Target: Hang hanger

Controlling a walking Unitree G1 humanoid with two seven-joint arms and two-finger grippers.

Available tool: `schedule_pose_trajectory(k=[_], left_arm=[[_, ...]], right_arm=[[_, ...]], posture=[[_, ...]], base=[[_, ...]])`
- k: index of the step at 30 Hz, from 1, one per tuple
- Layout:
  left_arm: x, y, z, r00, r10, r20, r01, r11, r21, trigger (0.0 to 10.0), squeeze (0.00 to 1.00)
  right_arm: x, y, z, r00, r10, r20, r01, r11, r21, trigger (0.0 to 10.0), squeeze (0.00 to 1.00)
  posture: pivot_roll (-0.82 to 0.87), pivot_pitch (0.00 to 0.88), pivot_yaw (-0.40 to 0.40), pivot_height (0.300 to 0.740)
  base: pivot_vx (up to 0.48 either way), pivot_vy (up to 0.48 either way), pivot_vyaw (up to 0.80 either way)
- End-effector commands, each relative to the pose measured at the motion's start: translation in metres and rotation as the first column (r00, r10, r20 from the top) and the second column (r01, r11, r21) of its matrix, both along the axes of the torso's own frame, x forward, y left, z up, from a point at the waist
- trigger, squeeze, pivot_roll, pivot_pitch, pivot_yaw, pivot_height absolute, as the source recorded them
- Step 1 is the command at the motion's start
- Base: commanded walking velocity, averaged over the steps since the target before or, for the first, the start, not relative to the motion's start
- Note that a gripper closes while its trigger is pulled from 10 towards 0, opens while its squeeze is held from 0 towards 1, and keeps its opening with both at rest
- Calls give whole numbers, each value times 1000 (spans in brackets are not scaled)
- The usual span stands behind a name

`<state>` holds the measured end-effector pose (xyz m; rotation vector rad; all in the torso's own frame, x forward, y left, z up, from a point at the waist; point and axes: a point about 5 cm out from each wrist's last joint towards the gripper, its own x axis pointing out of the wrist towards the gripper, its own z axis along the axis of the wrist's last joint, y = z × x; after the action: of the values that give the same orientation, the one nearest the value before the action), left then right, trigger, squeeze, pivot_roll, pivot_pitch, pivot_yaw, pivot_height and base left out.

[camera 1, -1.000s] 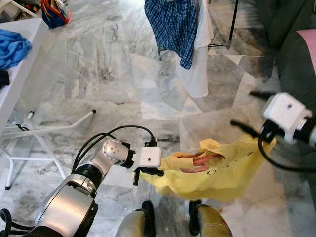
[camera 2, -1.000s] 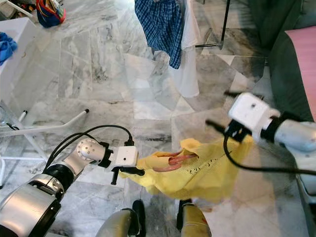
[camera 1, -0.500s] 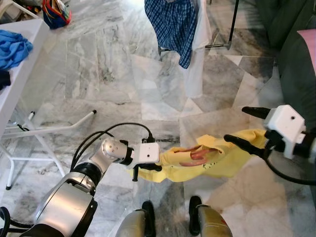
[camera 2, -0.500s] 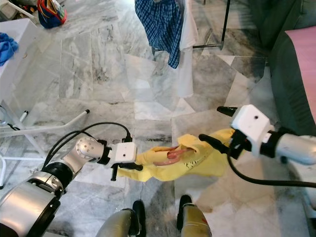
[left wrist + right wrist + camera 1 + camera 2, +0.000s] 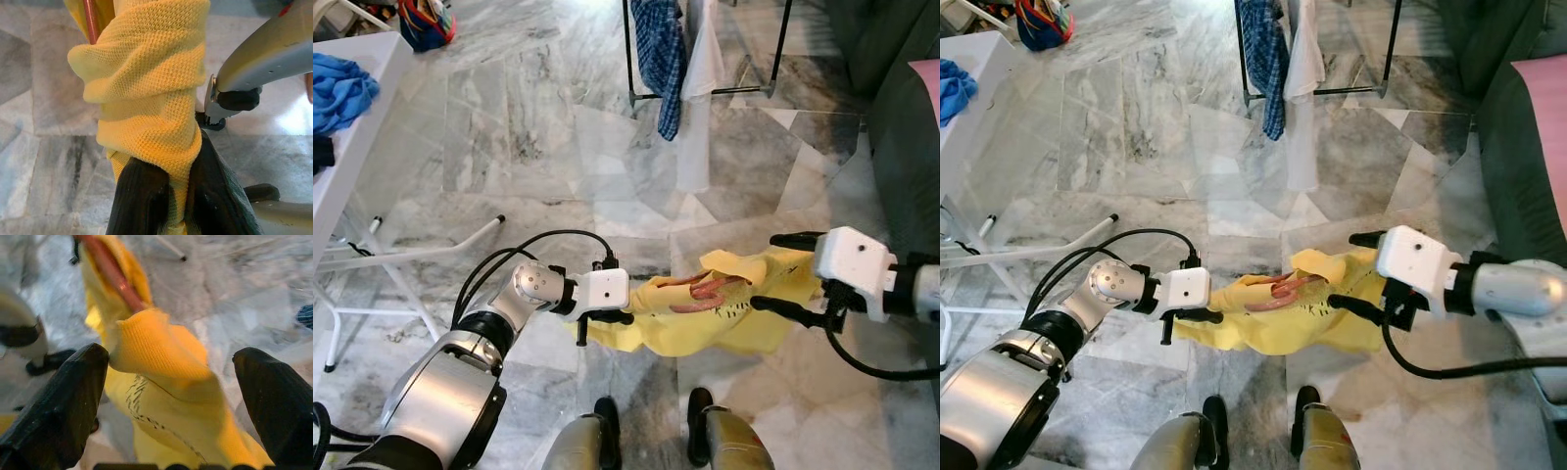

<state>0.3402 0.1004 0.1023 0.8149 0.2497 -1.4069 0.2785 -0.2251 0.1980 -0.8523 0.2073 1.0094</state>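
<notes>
Left hand (image 5: 592,328) low over the marble floor (image 5: 509,127), fingers pinched tight on one end of the yellow shirt (image 5: 705,318). From the left wrist view, knit fabric bunched and squeezed between both black fingers (image 5: 142,200), a thin reddish bar of the hanger (image 5: 90,22) running up beside the bunch. Shirt held off the floor, stretched between the two arms just ahead of the robot's feet (image 5: 651,431). Pink hanger (image 5: 705,291) tucked inside the shirt, showing through the neck opening near the middle.

Right hand (image 5: 783,274) at the other end of the shirt, fingers spread wide apart, one above the cloth and one below. Right wrist view blurred, yet clear enough: yellow collar edge (image 5: 156,352) sitting in the gap, neither finger (image 5: 63,396) closed on it, hanger arm rising behind.

Further back, a black clothes rack (image 5: 705,93) standing on the floor, a blue checked shirt (image 5: 661,49) and a white garment (image 5: 700,88) hanging from it. White counter (image 5: 352,127) off to the left, blue cloth (image 5: 337,88) lying on top. Dark sofa (image 5: 901,127) along the right edge, something pink (image 5: 925,78) on it.
</notes>
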Motion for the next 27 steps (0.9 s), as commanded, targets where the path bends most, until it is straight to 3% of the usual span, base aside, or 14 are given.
schedule_pose_trajectory(k=[1,4,5,6,7,8,9,19,27], left_arm=[[0,2,4,999,-28,17,28,1000,3,0,0],[0,1,5,999,-50,20,50,999,19,0,0],[0,1,5,998,-56,21,55,998,22,0,0],[0,1,5,998,-57,22,57,998,22,0,0],[0,0,5,998,-58,22,58,998,23,0,0],[0,0,5,998,-61,22,60,998,24,0,0],[0,-1,6,998,-67,22,66,998,24,0,0],[1,-4,8,997,-76,28,75,997,19,0,0],[2,-5,9,997,-75,34,74,997,19,0,0]], right_arm=[[-1,6,-6,998,59,-23,-60,998,-33,10000,0],[6,14,-8,993,112,-30,-114,991,-76,10000,0],[9,17,-10,990,134,-48,-137,987,-79,9490,0],[10,18,-11,989,142,-50,-146,986,-84,7569,0],[10,18,-11,988,146,-49,-150,985,-88,3020,0],[13,19,-14,987,151,-52,-155,982,-104,3020,0],[16,18,-18,985,161,-62,-168,977,-131,0,0],[20,14,-34,973,180,-142,-205,960,-188,0,0],[26,4,-35,979,155,-130,-180,960,-216,0,0]], posture=[[-164,315,150,740],[-162,317,149,740],[-161,317,148,740],[-161,317,148,740],[-161,317,148,740],[-161,316,148,740],[-160,315,147,740],[-157,310,144,740],[-157,303,141,740]], base=[[0,0,0],[0,0,0],[0,0,0],[0,0,0],[0,0,0],[0,0,0],[0,0,0],[0,0,0],[0,0,0]])
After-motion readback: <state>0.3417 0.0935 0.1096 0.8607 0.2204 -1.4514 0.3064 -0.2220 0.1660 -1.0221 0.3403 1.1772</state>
